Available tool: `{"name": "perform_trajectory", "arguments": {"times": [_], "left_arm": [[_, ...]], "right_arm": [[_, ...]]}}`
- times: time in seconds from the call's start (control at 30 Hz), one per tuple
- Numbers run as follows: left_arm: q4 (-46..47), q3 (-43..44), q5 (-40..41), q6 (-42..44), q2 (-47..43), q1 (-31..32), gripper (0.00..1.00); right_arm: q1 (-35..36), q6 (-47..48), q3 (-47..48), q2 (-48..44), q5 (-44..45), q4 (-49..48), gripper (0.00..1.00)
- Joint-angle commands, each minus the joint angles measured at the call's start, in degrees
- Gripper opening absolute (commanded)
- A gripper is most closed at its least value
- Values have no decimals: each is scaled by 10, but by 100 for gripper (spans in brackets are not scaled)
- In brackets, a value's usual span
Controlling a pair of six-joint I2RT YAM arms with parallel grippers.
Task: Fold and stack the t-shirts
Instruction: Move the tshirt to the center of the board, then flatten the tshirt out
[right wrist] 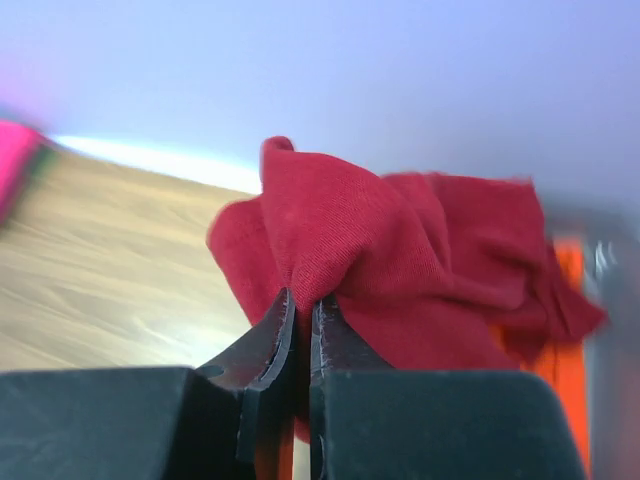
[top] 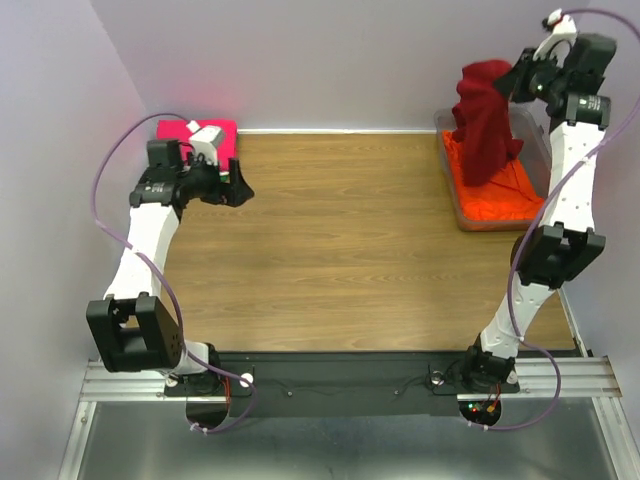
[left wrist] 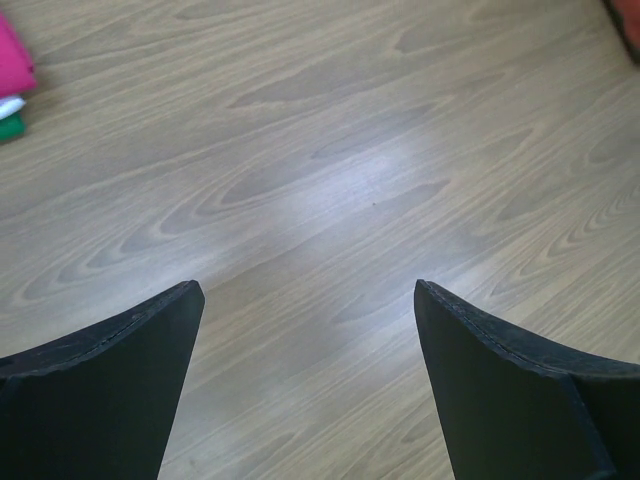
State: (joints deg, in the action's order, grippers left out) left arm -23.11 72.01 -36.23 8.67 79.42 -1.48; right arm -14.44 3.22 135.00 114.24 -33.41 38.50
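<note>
Right gripper (right wrist: 303,300): jaws pressed together, pinching a fold of the dark red t-shirt (top: 487,125). The shirt hangs bunched from the pinch, held up over the clear plastic tub (top: 452,205), which sits at 2 o'clock on the table (top: 340,260) in the top view. Its lower end reaches the orange t-shirt (top: 505,203); can't tell if they touch. The orange one lies crumpled inside the tub.

Left gripper (left wrist: 310,290): jaws spread wide, nothing between them, only bare wood below. In the top view it sits at 10 o'clock, just beside the hot pink t-shirt (top: 178,130), which lies folded flat in the far-left corner. The left wrist covers part of the pink shirt from above.

The left wrist view shows the pink edge at 10 o'clock of the frame. Under it is a thin edge of the white t-shirt (left wrist: 10,105), then the green t-shirt (left wrist: 10,127) at the bottom.
</note>
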Motion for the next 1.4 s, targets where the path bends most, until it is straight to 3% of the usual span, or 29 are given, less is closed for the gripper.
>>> {"name": "perform_trajectory", "arguments": {"times": [0.0,0.2,0.43,0.7,0.93,1.0,1.07,1.2,1.37], "left_arm": [[8,32,-97,-23,2,-66,99],[-5,67,-122,-15,2,-108,99],[10,69,-141,-16,-44,-115,99],[8,39,-171,5,-82,-115,99],[34,-34,-176,5,-93,-114,98],[52,-70,-184,10,-85,-113,91],[50,-100,-172,49,-72,-94,84],[67,-144,-122,65,-63,-50,81],[177,-184,-48,19,-20,57,93]], "right_arm": [[30,-80,97,-2,-118,-43,1],[102,-203,85,-60,-169,-184,1],[167,-265,-2,-134,-119,-274,1],[300,-199,-289,-176,-139,-278,1],[373,-199,-239,-153,-129,-279,1],[373,-216,-193,-144,-104,-278,1],[373,-207,-194,-154,-58,-277,1],[372,-169,-265,-201,-3,-258,1],[342,-114,-401,-289,38,-245,1]]}}
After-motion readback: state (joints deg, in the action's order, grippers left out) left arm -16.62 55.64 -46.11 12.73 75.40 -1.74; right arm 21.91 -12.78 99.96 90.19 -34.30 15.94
